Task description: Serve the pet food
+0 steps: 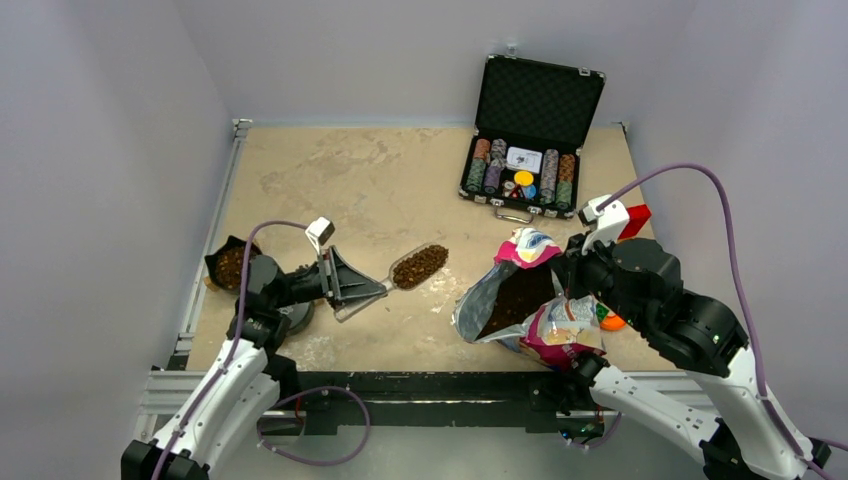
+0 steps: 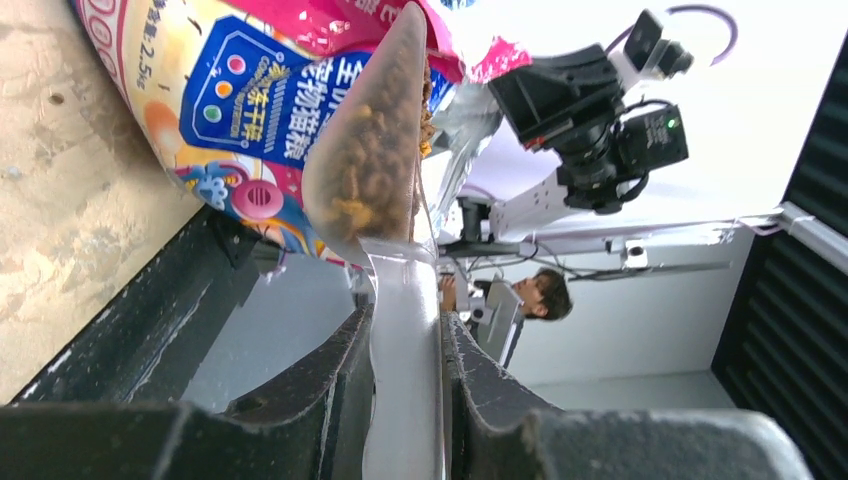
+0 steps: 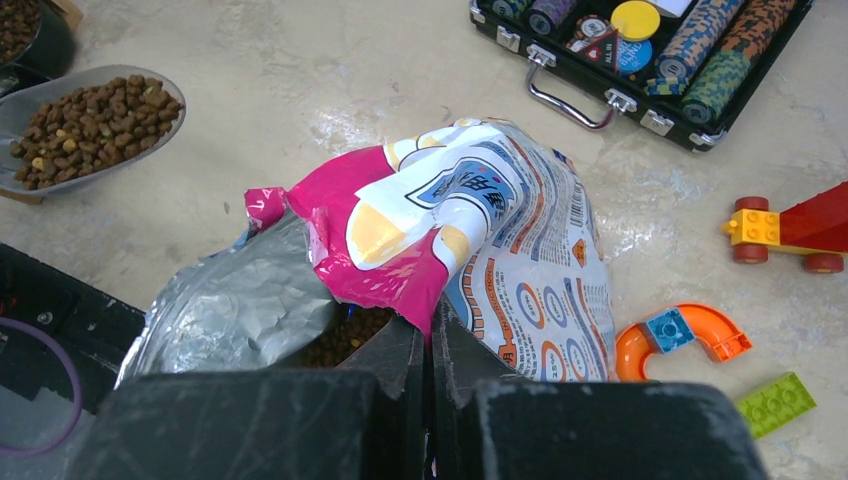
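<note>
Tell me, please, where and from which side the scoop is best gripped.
Grip the scoop by its flat clear handle, coming from the tail end, as the left gripper does. The wide front is full of pet food and must stay level.

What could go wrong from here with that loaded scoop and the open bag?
1. The scoop is heaped with pet food, and the left gripper clamps only its thin handle. A tilt or jerk on the way to the bowl would likely scatter pellets on the table.
2. The right gripper pinches the bag by just its top edge. If that slips, the open bag may slump and spill.
</note>
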Robot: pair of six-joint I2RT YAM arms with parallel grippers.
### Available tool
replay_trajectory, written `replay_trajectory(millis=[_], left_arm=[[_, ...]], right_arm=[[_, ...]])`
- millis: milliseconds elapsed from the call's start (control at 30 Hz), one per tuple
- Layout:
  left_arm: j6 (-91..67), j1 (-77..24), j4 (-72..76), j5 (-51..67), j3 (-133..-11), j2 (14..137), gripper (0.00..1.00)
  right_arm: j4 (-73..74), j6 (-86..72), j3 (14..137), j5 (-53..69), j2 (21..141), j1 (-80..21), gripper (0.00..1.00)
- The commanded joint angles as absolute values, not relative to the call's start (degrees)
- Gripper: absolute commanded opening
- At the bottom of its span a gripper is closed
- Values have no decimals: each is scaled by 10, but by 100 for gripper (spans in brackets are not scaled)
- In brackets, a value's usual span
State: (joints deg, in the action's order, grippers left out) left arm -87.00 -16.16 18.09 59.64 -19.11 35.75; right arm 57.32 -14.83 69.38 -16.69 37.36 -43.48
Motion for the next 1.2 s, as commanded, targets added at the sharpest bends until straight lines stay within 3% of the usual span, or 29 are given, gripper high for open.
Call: replay_trajectory(millis=[0, 400, 1167], left_arm=[[-984, -140, 359, 551, -150, 355, 0], [-1045, -110, 488, 473, -102, 378, 0], [-1013, -91, 357, 337, -29, 210, 0]], right_arm=[[493, -140, 706, -145, 366, -436, 0], [492, -136, 708, -142, 374, -436, 0], [485, -127, 708, -127, 375, -437, 0]])
